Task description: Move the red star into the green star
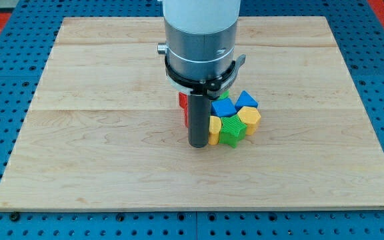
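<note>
The green star (231,130) lies right of the board's middle, in a tight cluster of blocks. A red block (184,107), mostly hidden behind my rod, shows at the cluster's left; its shape cannot be made out, so I cannot tell if it is the red star. My tip (198,145) rests on the board at the cluster's lower left, touching or nearly touching a small yellow block (214,129) just left of the green star. The arm's grey body hides the cluster's upper left part.
Other blocks in the cluster: a blue block (223,108) above the green star, a blue block (247,99) at the upper right, a yellow block (250,119) at the right and a sliver of green (225,97) at the top. The wooden board (99,133) lies on a blue pegboard table.
</note>
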`<state>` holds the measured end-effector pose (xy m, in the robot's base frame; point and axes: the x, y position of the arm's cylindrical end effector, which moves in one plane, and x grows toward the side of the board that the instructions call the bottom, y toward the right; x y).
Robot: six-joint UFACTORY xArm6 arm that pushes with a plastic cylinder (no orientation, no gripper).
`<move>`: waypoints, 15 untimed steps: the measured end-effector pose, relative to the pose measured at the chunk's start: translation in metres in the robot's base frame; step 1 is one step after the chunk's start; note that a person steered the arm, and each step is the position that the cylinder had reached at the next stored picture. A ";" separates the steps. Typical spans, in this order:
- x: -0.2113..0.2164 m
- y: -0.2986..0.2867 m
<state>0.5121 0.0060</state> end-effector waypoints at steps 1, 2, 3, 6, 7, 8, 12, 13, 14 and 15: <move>0.000 0.000; 0.001 -0.001; 0.002 -0.001; 0.011 -0.038; 0.002 -0.063; -0.034 -0.073; -0.091 -0.041; -0.091 -0.010; -0.079 0.012; -0.055 0.020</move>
<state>0.4576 0.0257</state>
